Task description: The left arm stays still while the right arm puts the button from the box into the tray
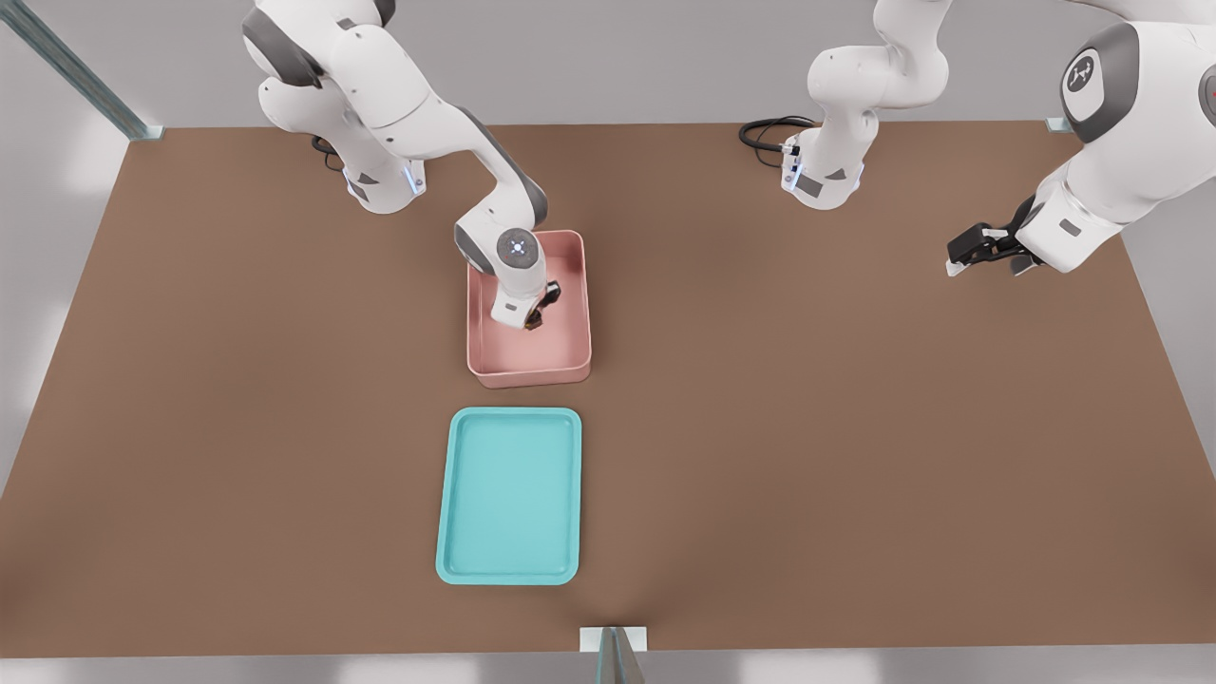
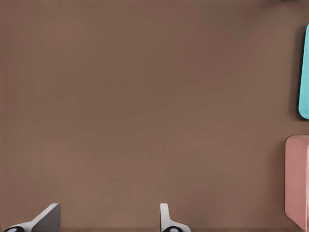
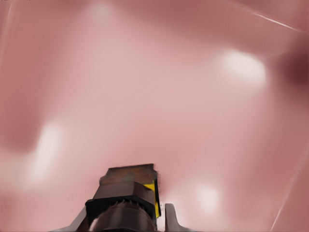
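So the right arm (image 1: 480, 176) is reaching down into the pink box (image 1: 574, 313), gripper (image 1: 534, 320) low inside it. In the wrist view the fingers (image 3: 170, 218) look pinched in narrow around the button (image 3: 133, 191), dark blocky body w/ a sliver of yellow showing on one side. Whether it's off the box floor yet, can't tell.

Step-wise I'd call this the grasp/pickup, transfer not started. Next move IMO: lift straight up to clear the box wall, then carry it toward the turquoise tray (image 1: 456, 494), which sits just past the box's near end on the brown surface (image 1: 855, 427).

Orientation: the yellow top seems to face sideways, not up, so prob tipped. Long axis I can't make out tbh.
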`<action>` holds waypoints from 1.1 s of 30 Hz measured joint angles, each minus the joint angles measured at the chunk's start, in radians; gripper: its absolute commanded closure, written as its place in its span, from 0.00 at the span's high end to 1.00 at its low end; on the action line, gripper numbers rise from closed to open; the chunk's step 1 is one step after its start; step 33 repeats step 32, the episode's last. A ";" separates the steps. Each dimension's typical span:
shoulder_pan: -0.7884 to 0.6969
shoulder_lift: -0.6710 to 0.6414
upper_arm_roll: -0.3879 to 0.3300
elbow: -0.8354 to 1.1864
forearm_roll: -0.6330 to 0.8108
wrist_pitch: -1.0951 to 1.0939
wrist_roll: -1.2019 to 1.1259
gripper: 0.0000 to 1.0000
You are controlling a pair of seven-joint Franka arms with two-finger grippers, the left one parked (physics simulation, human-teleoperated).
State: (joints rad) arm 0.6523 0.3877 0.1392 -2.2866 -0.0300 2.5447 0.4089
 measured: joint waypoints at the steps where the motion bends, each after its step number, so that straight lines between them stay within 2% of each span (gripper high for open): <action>1: 0.001 0.000 0.000 -0.001 0.001 0.001 0.002 0.47; 6: -0.072 -0.051 0.024 0.048 0.008 -0.022 -0.002 0.46; 8: -0.140 -0.062 0.028 0.215 0.008 -0.078 -0.019 0.46; 11: -0.288 0.088 0.019 0.548 -0.034 -0.158 -0.078 0.46; 14: -0.329 0.310 0.018 0.763 -0.063 -0.202 -0.137 0.46; 15: -0.330 0.355 0.022 0.795 -0.067 -0.211 -0.154 0.49; 16: -0.330 0.383 0.025 0.814 -0.073 -0.219 -0.168 1.00; 20: -0.330 0.406 0.028 0.833 -0.084 -0.241 -0.217 1.00; 21: -0.331 0.393 0.030 0.838 -0.085 -0.247 -0.228 1.00; 22: -0.376 0.334 0.074 0.840 -0.088 -0.274 -0.238 1.00; 23: -0.468 0.240 0.146 0.846 -0.090 -0.327 -0.250 1.00; 24: -0.545 0.136 0.182 0.870 -0.090 -0.406 -0.263 1.00; 27: -0.738 -0.006 0.203 0.988 -0.119 -0.714 -0.298 1.00; 29: -0.625 -0.180 0.034 0.912 -0.113 -0.873 -0.318 1.00; 30: -0.582 -0.239 -0.017 0.857 -0.102 -0.931 -0.327 1.00; 32: -0.553 -0.288 -0.060 0.813 -0.088 -1.020 -0.342 1.00; 33: -0.553 -0.288 -0.060 0.813 -0.088 -1.020 -0.342 1.00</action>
